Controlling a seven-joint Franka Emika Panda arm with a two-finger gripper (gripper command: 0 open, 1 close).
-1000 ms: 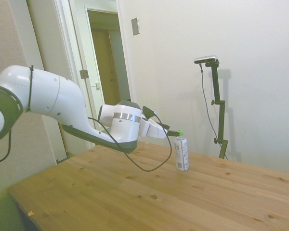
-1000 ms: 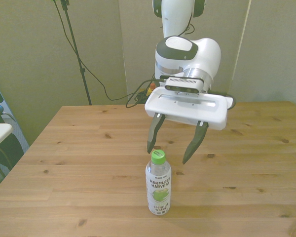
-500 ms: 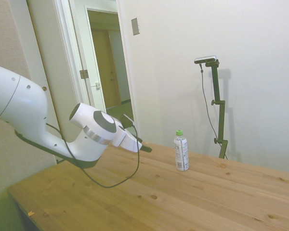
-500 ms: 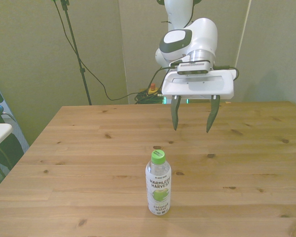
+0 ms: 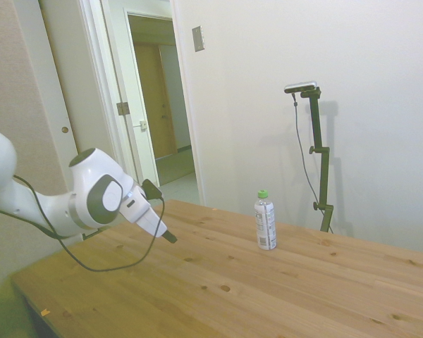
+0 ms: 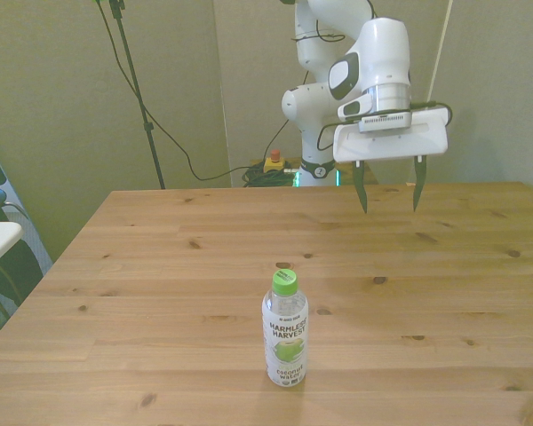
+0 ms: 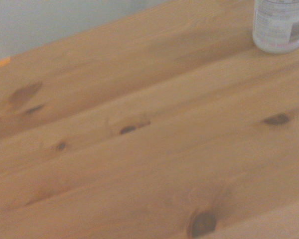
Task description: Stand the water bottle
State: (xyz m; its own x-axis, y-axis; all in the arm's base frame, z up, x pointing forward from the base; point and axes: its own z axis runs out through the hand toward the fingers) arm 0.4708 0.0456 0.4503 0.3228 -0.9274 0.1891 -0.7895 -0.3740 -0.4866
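Observation:
The water bottle [image 6: 285,328] stands upright on the wooden table [image 6: 160,266], near the front edge in the front view; it is clear with a green cap and a white label. The side view shows the water bottle [image 5: 265,220] standing alone near the wall. Only the base of the water bottle [image 7: 281,27] shows in the wrist view. My gripper [image 6: 389,185] hangs open and empty above the table's far edge, well away from the bottle and toward the front view's right. In the side view the gripper [image 5: 168,236] sits far to the left of the bottle.
Dark knots dot the table planks [image 7: 204,222]. A cable [image 6: 173,146] hangs behind the table at the front view's left. A doorway [image 5: 158,98] opens behind the arm in the side view.
The gripper has drawn back from just above the bottle's cap, sinking and retreating to the table's far edge. The bottle has stayed upright in the same spot.

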